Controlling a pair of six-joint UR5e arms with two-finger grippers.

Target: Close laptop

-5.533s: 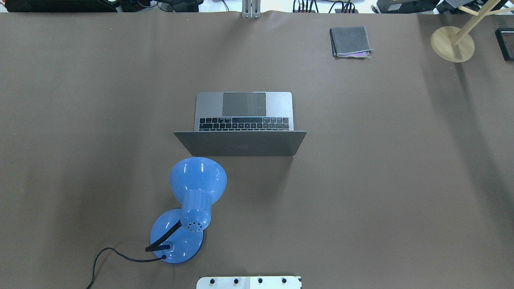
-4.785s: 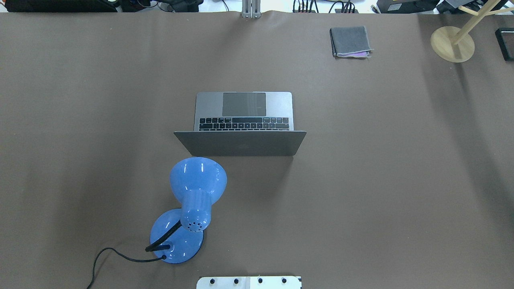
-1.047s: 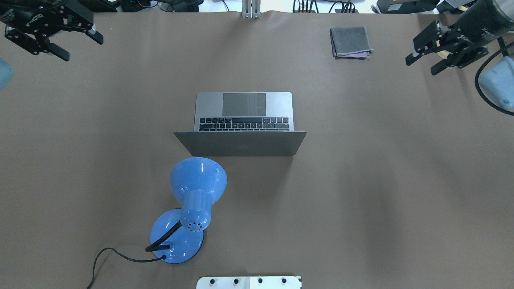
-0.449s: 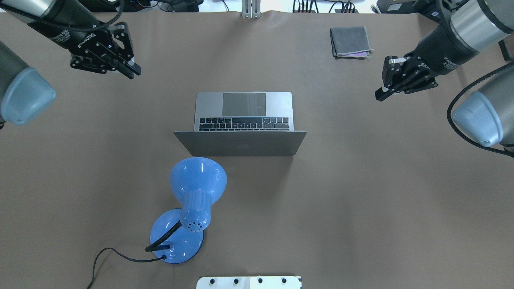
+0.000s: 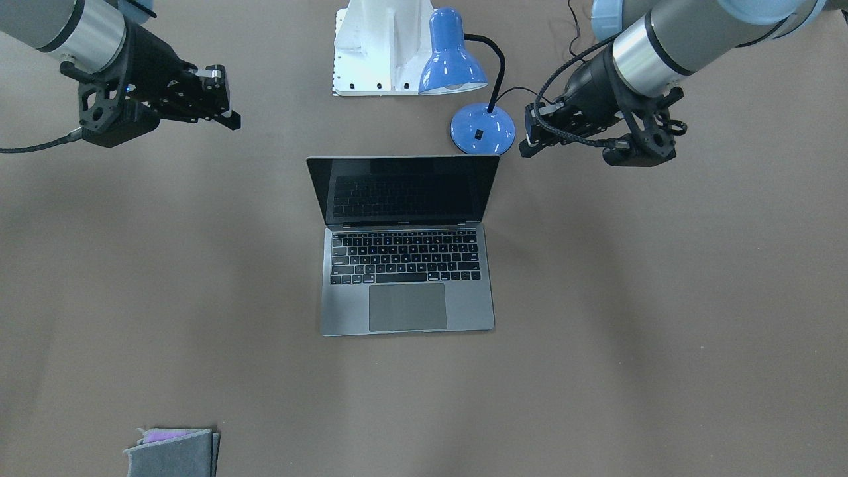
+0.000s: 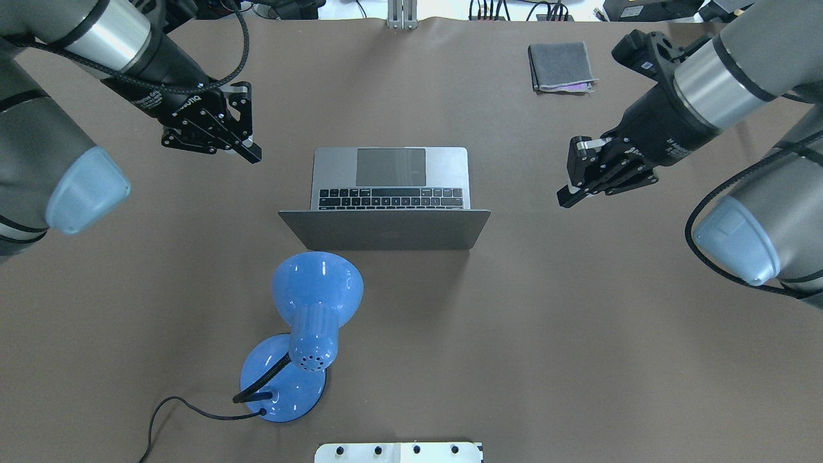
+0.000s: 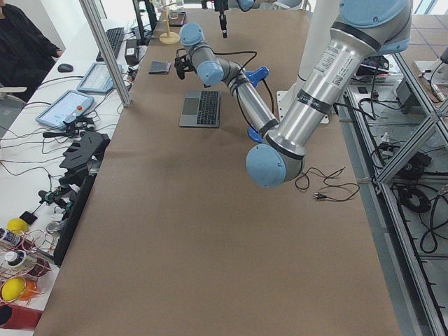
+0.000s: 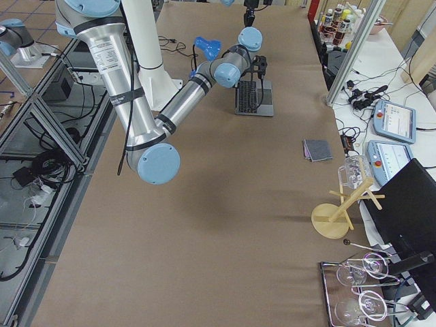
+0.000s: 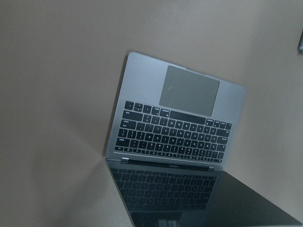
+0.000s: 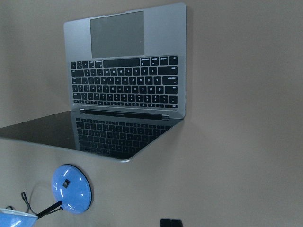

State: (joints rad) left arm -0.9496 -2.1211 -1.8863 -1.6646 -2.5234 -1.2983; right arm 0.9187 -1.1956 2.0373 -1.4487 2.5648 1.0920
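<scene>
The desk (image 6: 578, 321) carries one laptop (image 6: 391, 177), one blue desk lamp (image 6: 308, 321), one folded grey cloth (image 6: 560, 66) and one wooden stand (image 8: 338, 211). Two robot arms reach over it, each ending in one claw: the left claw (image 6: 247, 149) and the right claw (image 6: 569, 193).

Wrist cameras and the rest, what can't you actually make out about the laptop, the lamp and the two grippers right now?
- Slim space-grey laptop: the overhead view hides its black screen behind the lid; the left wrist view cuts the screen off at the bottom edge.
- Blue desk lamp: its bulb is not visible in any view.
- Left gripper and right gripper: barely in sight in the wrist views; too small in the side views. Jaws seen shut, with no gap.
</scene>
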